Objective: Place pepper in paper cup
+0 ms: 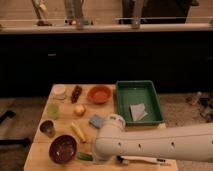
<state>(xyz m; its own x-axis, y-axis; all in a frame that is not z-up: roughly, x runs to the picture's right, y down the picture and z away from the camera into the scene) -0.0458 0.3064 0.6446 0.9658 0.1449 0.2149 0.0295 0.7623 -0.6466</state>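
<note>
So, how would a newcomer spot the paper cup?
On the wooden table, find the far left corner: the paper cup stands there, away from the pincer hidden under the arm at the front edge. It is plain whitish; the green cup and dark cup sit nearer.

The gripper is hidden under the white arm (150,142), over the near edge of a pale wooden table (41,159). Beyond the gripper, past the table's far edge, a row of dark cabinet fronts (100,60) spans the room. Above them runs a long pale counter (150,27), and metal posts (77,10) stand on it. To the left and right of the gripper, beside the table, lies a speckled grey floor (22,107). The light is dim and warm.
</note>
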